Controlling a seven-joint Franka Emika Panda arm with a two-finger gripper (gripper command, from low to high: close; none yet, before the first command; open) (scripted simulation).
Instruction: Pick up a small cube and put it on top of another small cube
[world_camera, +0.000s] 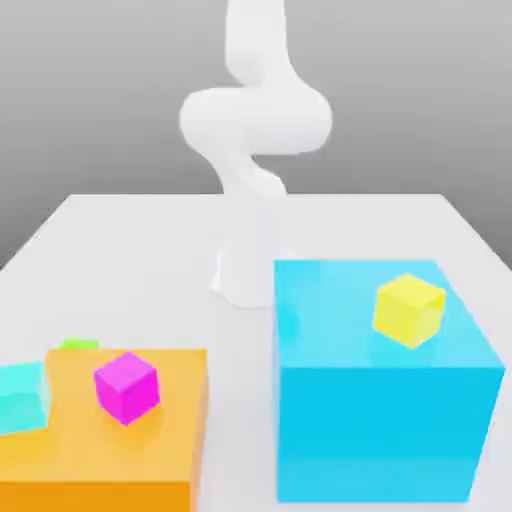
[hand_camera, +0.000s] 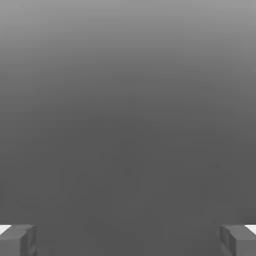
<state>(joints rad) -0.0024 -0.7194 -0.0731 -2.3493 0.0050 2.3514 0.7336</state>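
A small yellow cube (world_camera: 409, 309) rests tilted on top of a large cyan block (world_camera: 380, 420) on the exterior view's right. A small magenta cube (world_camera: 127, 386) sits on a low orange block (world_camera: 150, 450) on the exterior view's left. A small green cube (world_camera: 78, 344) peeks out behind the orange block. In the hand view my gripper (hand_camera: 128, 240) is open, its grey fingertips (hand_camera: 17, 239) far apart with nothing between them, facing plain grey background. The white arm (world_camera: 255, 120) rises from its base at the back of the table.
A pale cyan cube (world_camera: 20, 398) lies at the left edge, on top of the orange block. The white table (world_camera: 150, 240) stretches back towards the arm's base (world_camera: 240, 275), which stands just behind the large cyan block.
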